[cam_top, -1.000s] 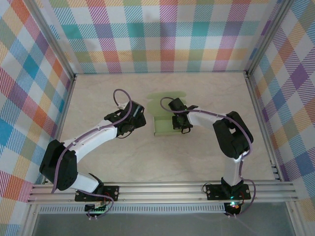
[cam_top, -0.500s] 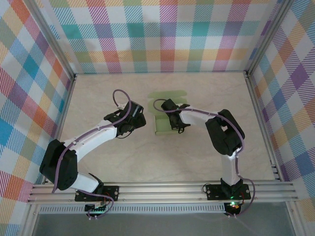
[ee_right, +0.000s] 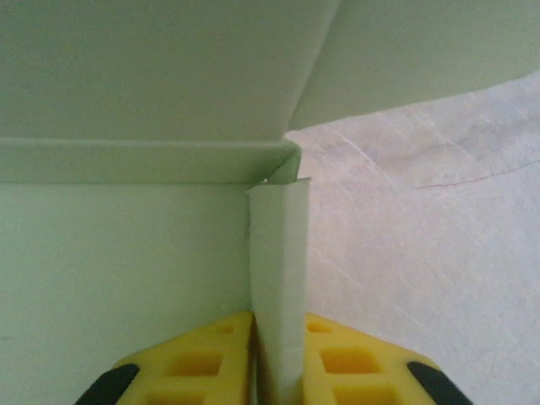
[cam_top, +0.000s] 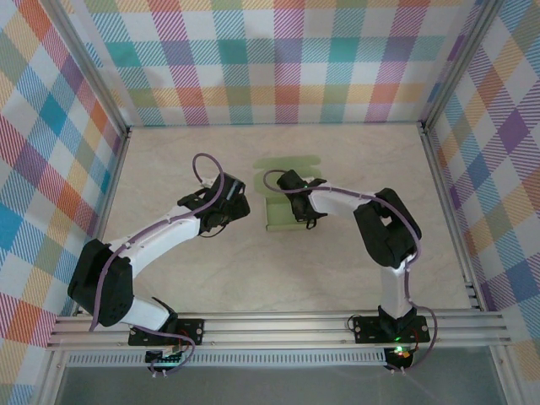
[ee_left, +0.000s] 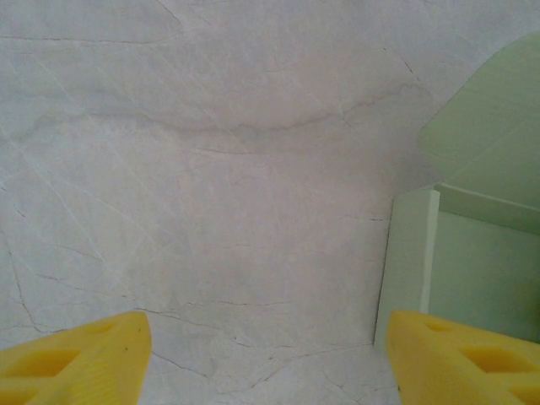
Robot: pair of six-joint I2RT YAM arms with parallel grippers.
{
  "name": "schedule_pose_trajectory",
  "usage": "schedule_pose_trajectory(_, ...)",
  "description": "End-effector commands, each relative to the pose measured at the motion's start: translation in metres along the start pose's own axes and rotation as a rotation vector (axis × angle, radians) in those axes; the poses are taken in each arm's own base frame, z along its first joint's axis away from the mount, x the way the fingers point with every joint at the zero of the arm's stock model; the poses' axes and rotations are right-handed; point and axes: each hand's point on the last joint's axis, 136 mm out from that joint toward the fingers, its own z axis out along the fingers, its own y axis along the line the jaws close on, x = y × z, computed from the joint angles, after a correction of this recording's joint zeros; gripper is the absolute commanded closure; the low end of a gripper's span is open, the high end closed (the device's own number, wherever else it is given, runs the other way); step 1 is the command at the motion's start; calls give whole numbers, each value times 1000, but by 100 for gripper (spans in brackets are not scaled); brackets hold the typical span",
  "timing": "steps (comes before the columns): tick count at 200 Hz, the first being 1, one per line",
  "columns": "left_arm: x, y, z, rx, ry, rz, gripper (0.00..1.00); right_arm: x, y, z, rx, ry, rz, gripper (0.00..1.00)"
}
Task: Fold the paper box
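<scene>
My left gripper (ee_left: 266, 333) hangs low over bare tabletop with its jaws wide apart, nothing between them and nothing touched. Just to its right sits the paper box (cam_top: 278, 215), near the middle of the table. It is partly folded, with side walls standing up and a rounded flap (cam_top: 287, 164) lying flat on its far side.

My right gripper (ee_right: 278, 337) is at the box's right wall. The jaws are drawn nearly together with that upright wall (ee_right: 278, 253) between them, but they are opening, loosening their hold on the box. A thin dark slit shows along one pad.

Compared with a second ago, the right wrist has come a little left and farther away, and the elbow has tucked in closer. The box has barely moved, and the left arm sits as it was.

The table (cam_top: 186, 152) is pale, marbled beige. Pastel plaid cloth walls (cam_top: 278, 59) close it in on the left, far and right sides. A metal rail (cam_top: 278, 325) runs along the near edge, where both arm bases are bolted.
</scene>
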Motion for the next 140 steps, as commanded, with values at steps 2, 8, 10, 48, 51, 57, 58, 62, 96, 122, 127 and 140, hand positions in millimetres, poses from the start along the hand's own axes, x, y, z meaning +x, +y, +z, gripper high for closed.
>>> schedule_pose_trajectory(2,2,4,6,0,10,-9,26,-18,1,-25,-63,-61,25,77)
schedule_pose_trajectory(8,2,4,6,-1,9,-10,27,-20,1,-28,-68,-67,25,75)
schedule_pose_trajectory(10,2,4,6,0,9,-10,26,-20,1,-29,-68,-70,26,74)
schedule_pose_trajectory(48,3,6,6,-2,7,-11,26,-22,-1,-36,-82,-82,31,67)
schedule_pose_trajectory(51,3,6,5,-2,7,-10,26,-22,-1,-36,-82,-83,31,67)
schedule_pose_trajectory(57,3,7,6,-2,9,-10,26,-22,-1,-36,-81,-81,31,66)
schedule_pose_trajectory(58,4,7,6,-3,10,-9,26,-22,-2,-36,-81,-81,32,66)
schedule_pose_trajectory(62,3,7,5,-2,8,-11,27,-22,-2,-37,-82,-82,34,66)
schedule_pose_trajectory(96,2,5,6,11,5,-4,26,-25,-6,-45,-101,-100,29,64)
schedule_pose_trajectory(122,-9,-9,0,87,-40,73,22,-31,-7,-62,-182,-157,-11,55)
schedule_pose_trajectory(127,-12,-13,-1,105,-54,99,19,-34,-8,-68,-208,-175,-16,53)
schedule_pose_trajectory(140,-20,-21,-4,144,-74,160,10,-38,-9,-82,-280,-214,-74,47)
